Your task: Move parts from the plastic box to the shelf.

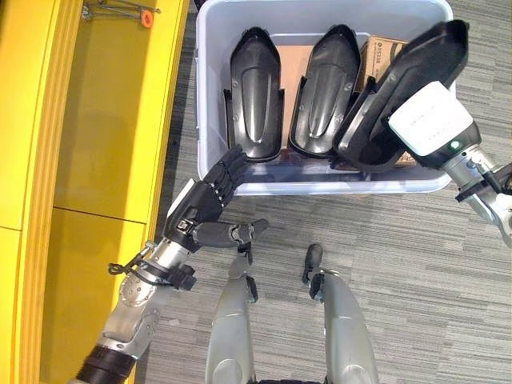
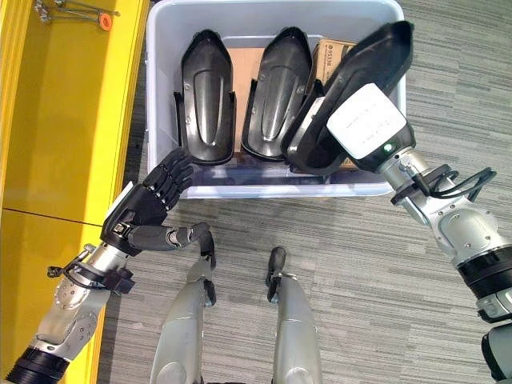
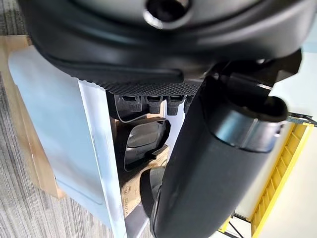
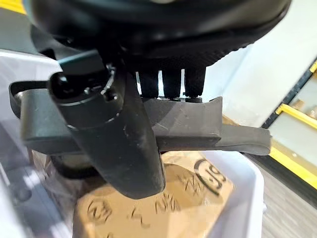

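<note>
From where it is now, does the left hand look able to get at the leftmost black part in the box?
Probably yes. The left hand is open at the plastic box near corner, beside the leftmost part, with nothing above it; only the box wall lies between.

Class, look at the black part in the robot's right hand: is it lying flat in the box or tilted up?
Tilted up. The black part, gripped by the right hand, angles over the plastic box rim.
</note>
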Controlling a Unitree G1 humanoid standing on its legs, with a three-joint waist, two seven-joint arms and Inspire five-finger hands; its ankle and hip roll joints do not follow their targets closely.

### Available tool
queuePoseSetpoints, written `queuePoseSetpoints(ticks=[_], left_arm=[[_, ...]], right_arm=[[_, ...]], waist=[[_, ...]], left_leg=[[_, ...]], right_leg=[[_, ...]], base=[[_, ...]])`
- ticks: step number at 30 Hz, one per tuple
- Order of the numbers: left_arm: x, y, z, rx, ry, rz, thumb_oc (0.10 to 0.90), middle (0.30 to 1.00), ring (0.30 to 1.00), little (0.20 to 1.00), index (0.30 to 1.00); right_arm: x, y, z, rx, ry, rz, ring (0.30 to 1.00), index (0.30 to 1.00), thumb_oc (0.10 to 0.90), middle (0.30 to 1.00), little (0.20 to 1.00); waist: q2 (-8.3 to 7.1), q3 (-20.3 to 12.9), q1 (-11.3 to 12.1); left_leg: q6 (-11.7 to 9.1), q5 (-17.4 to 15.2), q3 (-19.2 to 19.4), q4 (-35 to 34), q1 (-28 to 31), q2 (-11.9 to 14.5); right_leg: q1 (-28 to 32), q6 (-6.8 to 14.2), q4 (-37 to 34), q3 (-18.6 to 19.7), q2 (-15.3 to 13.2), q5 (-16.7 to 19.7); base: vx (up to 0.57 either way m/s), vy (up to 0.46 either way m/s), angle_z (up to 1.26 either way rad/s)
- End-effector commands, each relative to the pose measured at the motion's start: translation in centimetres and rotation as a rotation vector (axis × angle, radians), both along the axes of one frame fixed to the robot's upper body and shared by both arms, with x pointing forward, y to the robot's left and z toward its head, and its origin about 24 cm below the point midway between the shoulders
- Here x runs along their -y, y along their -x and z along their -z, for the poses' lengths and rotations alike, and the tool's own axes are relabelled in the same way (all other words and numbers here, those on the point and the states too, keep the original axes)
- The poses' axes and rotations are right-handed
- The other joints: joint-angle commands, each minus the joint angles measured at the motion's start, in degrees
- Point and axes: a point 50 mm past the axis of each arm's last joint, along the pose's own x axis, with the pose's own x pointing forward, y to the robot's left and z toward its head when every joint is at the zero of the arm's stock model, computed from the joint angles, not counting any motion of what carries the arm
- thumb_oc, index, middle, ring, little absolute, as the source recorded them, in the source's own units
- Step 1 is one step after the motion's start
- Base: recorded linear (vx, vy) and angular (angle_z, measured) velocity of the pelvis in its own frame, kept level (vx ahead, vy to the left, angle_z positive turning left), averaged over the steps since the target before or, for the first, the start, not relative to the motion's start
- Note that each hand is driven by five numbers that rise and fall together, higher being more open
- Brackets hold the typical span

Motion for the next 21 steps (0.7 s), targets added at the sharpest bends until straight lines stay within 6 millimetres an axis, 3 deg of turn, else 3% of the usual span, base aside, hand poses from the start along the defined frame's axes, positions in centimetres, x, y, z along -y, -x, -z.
queuePoseSetpoints(ticks=[1,2,3,9,21], left_arm=[[-0.1,0.7,-3.4,0.203,0.038,0.05,0.9,1.0,1.0,1.0,1.0],[-0.2,0.7,-3.5,0.206,0.036,0.052,0.9,1.0,1.0,1.0,1.0],[-0.2,0.8,-3.4,0.199,0.036,0.052,0.9,1.0,1.0,1.0,1.0],[-0.4,0.9,-3.0,0.184,0.009,0.063,0.9,1.0,1.0,1.0,1.0],[-0.8,0.8,-3.3,0.192,-0.03,0.048,0.9,1.0,1.0,1.0,1.0]], right_arm=[[-1.0,1.3,-8.9,0.353,-0.007,-0.072,0.3,0.3,0.4,0.3,0.3],[-1.1,1.3,-9.2,0.359,-0.006,-0.073,0.3,0.3,0.4,0.3,0.3],[-1.4,1.2,-9.4,0.359,0.002,-0.077,0.3,0.3,0.4,0.3,0.3],[-1.5,0.6,-10.7,0.398,-0.028,-0.04,0.3,0.3,0.4,0.3,0.3],[2.0,-1.1,-11.4,0.428,-0.25,0.124,0.3,0.3,0.4,0.3,0.3]], waist=[[-2.04,-0.8,1.94],[-1.86,-0.8,2.37],[-2.22,-0.8,2.5],[-2.84,-0.8,4.53],[-2.41,-0.8,7.72]], left_leg=[[-3.45,-7.55,-4.23,2.6,4.65,3.32],[-3.0,-6.29,-4.1,2.55,3.73,3.67],[-3.49,-7.57,-4.78,2.97,4.6,3.25],[-3.37,-7.29,-6.65,3.71,3.79,3.38],[-3.49,-5.26,-9.85,4.45,0.32,3.53]], right_leg=[[4.32,0.89,1.59,0.44,1.52,-5.98],[3.5,0.29,1.75,-0.2,1.78,-4.93],[4.28,0.61,2.96,0.25,1.67,-6.73],[3.89,-0.22,7.31,-0.55,2.13,-8.91],[1.29,-1.4,15.88,-2.15,1.76,-13.24]], base=[[0.05,-0.101,0.06],[0.04,-0.066,0.08],[0.04,-0.068,0.04],[0.07,-0.112,0.16],[0.03,-0.093,0.12]])
